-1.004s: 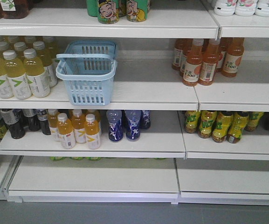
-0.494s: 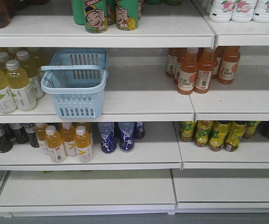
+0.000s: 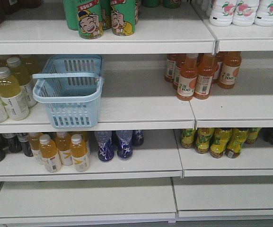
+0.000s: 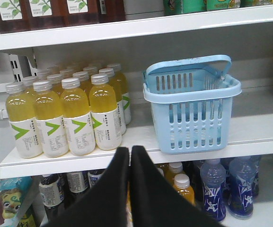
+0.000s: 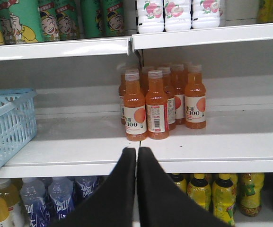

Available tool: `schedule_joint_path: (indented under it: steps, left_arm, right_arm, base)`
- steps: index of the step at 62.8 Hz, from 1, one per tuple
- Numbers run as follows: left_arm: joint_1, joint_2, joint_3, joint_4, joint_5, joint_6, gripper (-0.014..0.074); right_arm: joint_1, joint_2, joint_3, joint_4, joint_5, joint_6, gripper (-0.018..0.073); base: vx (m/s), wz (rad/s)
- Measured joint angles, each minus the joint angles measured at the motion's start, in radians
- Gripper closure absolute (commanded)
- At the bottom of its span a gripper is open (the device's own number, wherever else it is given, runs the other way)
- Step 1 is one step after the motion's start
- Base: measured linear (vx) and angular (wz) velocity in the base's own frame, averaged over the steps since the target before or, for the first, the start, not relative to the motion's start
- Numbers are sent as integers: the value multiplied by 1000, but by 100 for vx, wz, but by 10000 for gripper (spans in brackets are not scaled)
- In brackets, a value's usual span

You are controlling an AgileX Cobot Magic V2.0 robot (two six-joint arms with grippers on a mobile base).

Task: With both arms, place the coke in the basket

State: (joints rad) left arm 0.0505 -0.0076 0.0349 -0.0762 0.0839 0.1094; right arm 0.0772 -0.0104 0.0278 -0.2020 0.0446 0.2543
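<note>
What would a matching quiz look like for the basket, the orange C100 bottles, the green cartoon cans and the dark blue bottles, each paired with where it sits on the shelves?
Things:
1. basket
2. orange C100 bottles
3. green cartoon cans
4. dark blue bottles

Places:
A. highest shelf in view
B. shelf directly below the basket's shelf
C. basket's shelf level, off to the right
D. beside the yellow bottles

Pairs: 1-D, 2-C, 3-A, 4-B

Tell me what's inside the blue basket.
The basket looks empty: only its slotted floor and inner walls show. Its front wall covers the near strip of floor, so that part stays unseen.
</note>
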Motion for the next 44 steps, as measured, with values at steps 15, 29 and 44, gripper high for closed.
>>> schedule_joint_path:
  steps: [15,29,44]
  left_arm:
    - [0,0,0,0,0,0,603]
    - [0,0,0,0,0,0,603]
    - [0,0,0,0,0,0,603]
  right_arm:
    - [0,0,0,0,0,0,564]
    - [0,0,0,0,0,0,564]
    - [0,0,0,0,0,0,564]
  base:
    - [3,-2]
    - [1,0]
    - [0,0]
